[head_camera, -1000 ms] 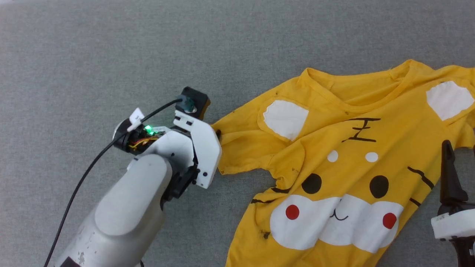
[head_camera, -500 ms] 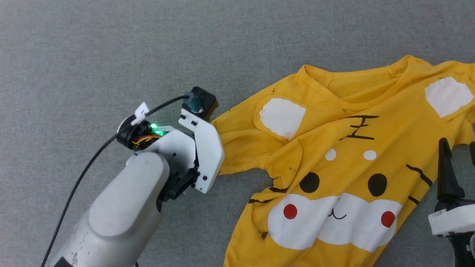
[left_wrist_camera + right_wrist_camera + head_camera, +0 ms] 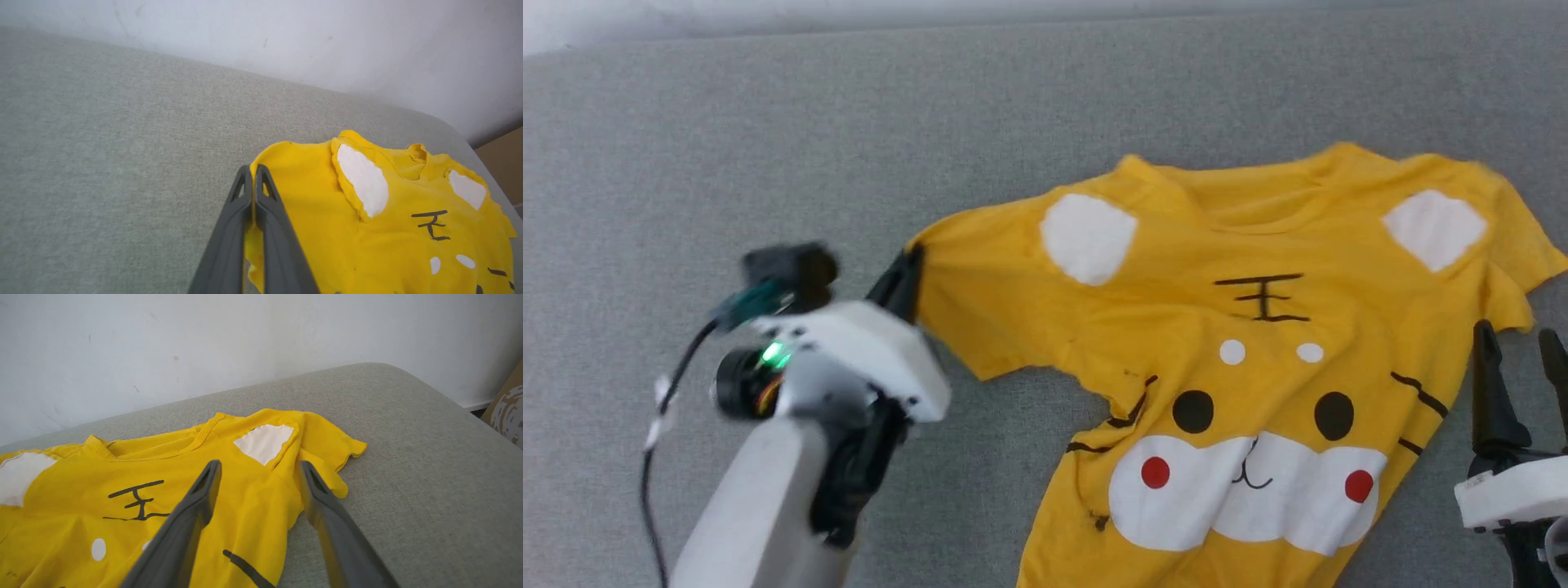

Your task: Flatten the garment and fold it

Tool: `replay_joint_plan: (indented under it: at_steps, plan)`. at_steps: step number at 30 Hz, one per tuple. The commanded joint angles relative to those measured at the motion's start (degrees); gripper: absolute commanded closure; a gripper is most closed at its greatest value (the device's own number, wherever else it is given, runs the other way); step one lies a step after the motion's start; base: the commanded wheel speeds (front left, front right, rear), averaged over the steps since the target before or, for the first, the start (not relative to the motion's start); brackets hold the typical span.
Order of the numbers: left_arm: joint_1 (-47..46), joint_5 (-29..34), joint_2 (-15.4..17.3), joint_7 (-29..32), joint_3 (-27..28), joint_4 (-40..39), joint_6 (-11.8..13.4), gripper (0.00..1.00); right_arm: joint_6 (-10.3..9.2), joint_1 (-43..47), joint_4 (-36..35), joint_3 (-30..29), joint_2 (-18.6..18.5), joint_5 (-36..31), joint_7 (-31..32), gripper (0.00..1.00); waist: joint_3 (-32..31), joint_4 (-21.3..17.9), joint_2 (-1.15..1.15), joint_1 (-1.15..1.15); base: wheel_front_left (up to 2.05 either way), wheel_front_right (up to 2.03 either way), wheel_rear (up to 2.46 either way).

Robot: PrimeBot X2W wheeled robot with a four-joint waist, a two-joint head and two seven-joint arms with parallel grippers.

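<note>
L pincer [image 3: 253, 174] tight on garment [image 3: 322, 220] sleeve

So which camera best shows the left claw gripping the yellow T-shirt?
The left wrist view: up close, the left claw is shut on the sleeve edge of the yellow T-shirt. The head view has that pinch blurred; the right wrist view looks at the opposite sleeve.

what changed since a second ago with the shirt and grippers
The left gripper shut on the garment at its sleeve edge and lifted it. The right gripper stayed open by the other sleeve, holding nothing.
</note>
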Motion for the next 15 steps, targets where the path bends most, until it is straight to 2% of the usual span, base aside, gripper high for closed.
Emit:
replay_joint_plan:
  at_steps: [1,7,11,15]
  plan:
    - [3.87,-1.61,0.38,-1.19,2.41,-2.15,1.43,1.0,-0.11,0.58,0.19,0.09,0.13,0.39,-0.26,0.0,-1.73,0.33,0.0,0.0,0.0,0.0,0.0]
    - [20.42,-7.41,3.19,-2.56,12.67,-12.61,6.5,1.0,-0.11,2.23,-0.18,-0.39,0.13,0.44,0.06,0.0,-3.09,0.98,0.0,0.0,0.0,0.0,0.0]
    - [28.0,-10.03,3.96,-2.58,16.27,-17.14,7.31,1.0,-0.11,2.84,-0.37,-0.85,0.13,0.14,0.57,0.0,-3.14,1.92,0.0,0.0,0.0,0.0,0.0]
    - [30.18,-10.91,3.69,-3.28,17.8,-19.79,7.79,1.0,-0.11,1.18,-1.82,-0.12,0.13,-1.64,2.26,0.0,-2.49,2.76,0.0,0.0,0.0,0.0,0.0]
